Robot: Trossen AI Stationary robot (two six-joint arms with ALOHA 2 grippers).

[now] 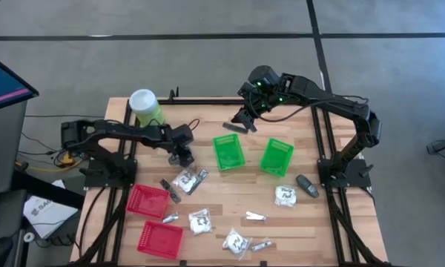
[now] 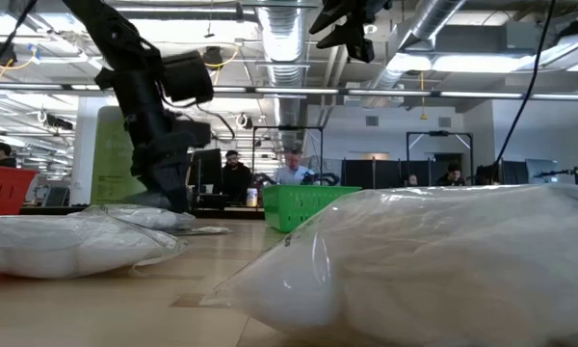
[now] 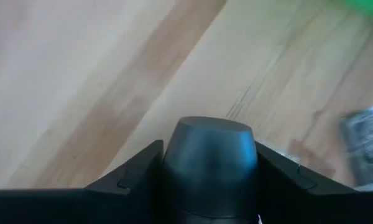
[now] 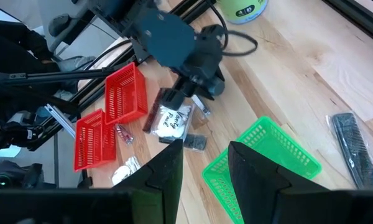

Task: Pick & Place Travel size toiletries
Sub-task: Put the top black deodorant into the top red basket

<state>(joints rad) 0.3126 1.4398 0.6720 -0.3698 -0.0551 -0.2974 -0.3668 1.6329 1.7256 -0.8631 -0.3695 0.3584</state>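
High view: left hand (image 1: pixel 182 154) low over the middle of the worktop (image 1: pixel 230 194), just beside a white crinkly packet (image 1: pixel 189 179). Left wrist view: fingers (image 3: pixel 137 171) pressed against both flanks of a dark grey rounded piece (image 3: pixel 211 155), no gap visible on either side, so judged a pinch on it. Right hand (image 4: pixel 204 168) raised toward the worktop's far edge beside a black comb (image 4: pixel 354 146), fingers spread, nothing between them.

Other toiletries scattered toward the near edge: more white packets (image 1: pixel 201 222), a slim silvery sachet (image 1: pixel 255 216), and another dark grey piece (image 1: pixel 307 185) by the right edge. Two green baskets (image 1: pixel 229 151) mid-worktop, two red baskets (image 1: pixel 147 200) at the left edge.

Handling, as a judgement: grey piece probably light and stiff, with a smooth rounded skin likely to squirt out of a shallow pinch. Best gripped across the narrow width, near the middle, fingers well down its sides. Packets soft and slippery by the look of it; better taken at a crimped end or across a bunched fold, not on the puffed belly.
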